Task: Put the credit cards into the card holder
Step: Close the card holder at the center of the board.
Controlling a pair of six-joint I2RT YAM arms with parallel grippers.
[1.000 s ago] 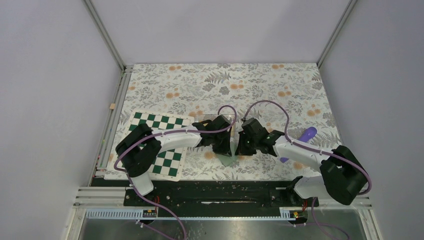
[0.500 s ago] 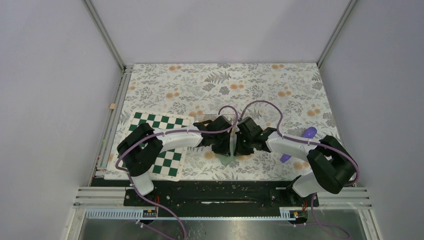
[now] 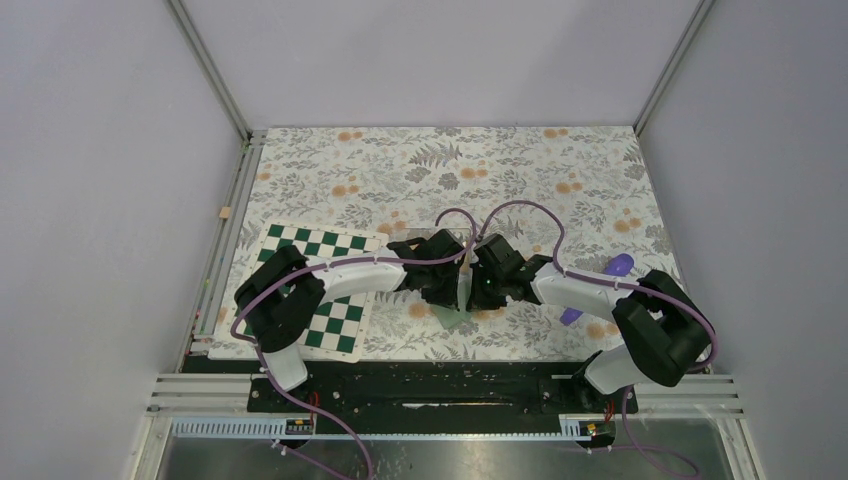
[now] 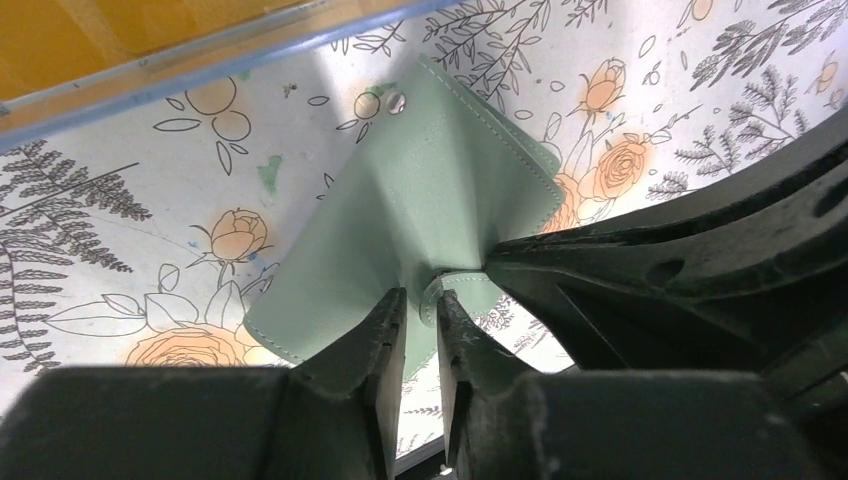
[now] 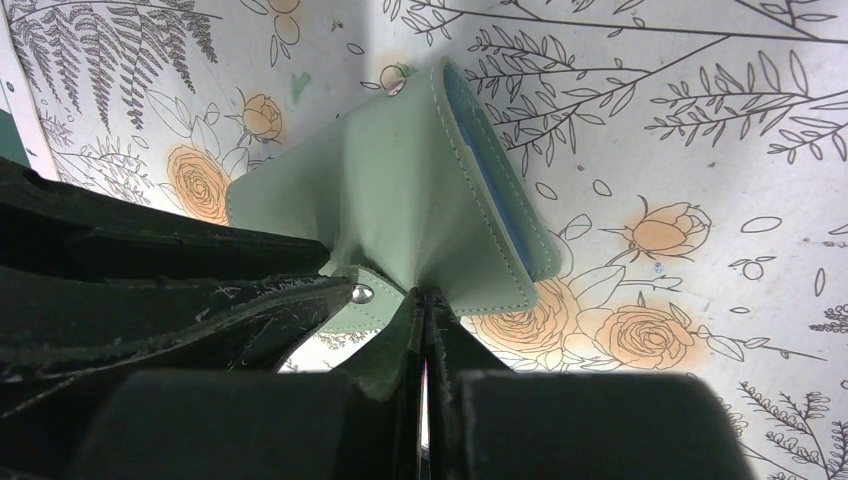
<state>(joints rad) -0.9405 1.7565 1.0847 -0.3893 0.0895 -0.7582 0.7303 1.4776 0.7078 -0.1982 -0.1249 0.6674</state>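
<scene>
1. Right gripper (image 5: 424, 300) is pinching the green holder (image 5: 400, 200) tightly at its near fold.
2. Left gripper (image 4: 418, 310) is standing slightly parted, its tips at the holder's near edge.
3. Orange cards (image 4: 90, 40) are lying just beyond the holder.

A green-and-white chequered board (image 3: 335, 325) lies on the left of a table spread with a floral-print cloth (image 3: 400, 170), orange blooms among grey ferns. Well apart, near the cloth's right edge, rests a purple object (image 3: 618, 266), partly hidden.
</scene>
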